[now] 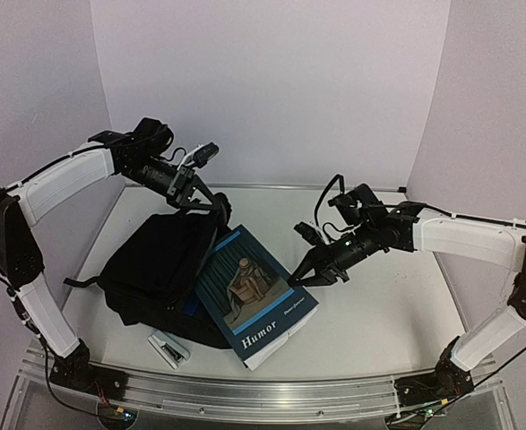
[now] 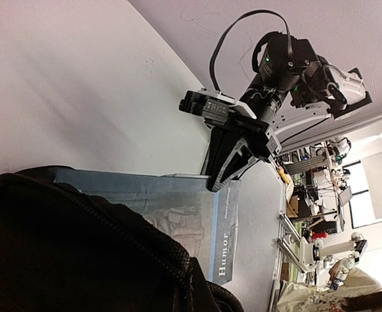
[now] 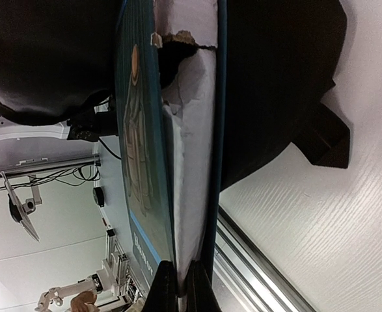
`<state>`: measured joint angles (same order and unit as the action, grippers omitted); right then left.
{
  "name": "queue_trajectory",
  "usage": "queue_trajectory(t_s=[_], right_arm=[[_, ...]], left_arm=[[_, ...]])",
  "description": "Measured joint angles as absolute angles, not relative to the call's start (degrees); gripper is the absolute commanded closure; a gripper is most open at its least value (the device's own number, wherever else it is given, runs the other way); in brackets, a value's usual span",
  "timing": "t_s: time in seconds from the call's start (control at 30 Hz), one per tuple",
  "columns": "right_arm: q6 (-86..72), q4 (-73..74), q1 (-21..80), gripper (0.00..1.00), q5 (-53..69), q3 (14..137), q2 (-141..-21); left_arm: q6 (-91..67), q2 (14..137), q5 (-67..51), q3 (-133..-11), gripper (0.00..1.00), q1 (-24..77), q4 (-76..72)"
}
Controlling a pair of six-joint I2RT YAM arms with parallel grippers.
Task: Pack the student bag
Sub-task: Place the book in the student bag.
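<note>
The student bag [image 1: 155, 264], a big black fabric backpack, lies at the table's left centre. My left gripper [image 1: 216, 208] sits at the bag's upper right rim and is shut on that fabric. Its own fingers are hidden in the left wrist view, where the bag [image 2: 60, 253] fills the lower left. A blue-covered book titled Humor [image 1: 255, 294] rests slanted against the bag's right side. My right gripper [image 1: 307, 278] is shut on the book's right edge. In the right wrist view its fingertips [image 3: 164, 292] pinch the book [image 3: 145, 162] and its white pages, with the bag [image 3: 275, 84] behind.
A small white and black item [image 1: 168, 349] lies near the front edge, just below the bag. An aluminium rail [image 1: 271, 390] runs along the table's near edge. White walls close in the back and both sides.
</note>
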<state>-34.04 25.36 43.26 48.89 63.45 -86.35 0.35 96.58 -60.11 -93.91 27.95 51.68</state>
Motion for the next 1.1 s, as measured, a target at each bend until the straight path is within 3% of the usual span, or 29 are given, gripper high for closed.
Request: queue_trajectory(t_s=[1.1], right_arm=[[-37.9, 11.3, 44.4, 1.0, 54.9, 81.2, -112.0]], left_arm=[[6.0, 99.0, -62.6, -98.3, 1.0, 31.2, 57.1]])
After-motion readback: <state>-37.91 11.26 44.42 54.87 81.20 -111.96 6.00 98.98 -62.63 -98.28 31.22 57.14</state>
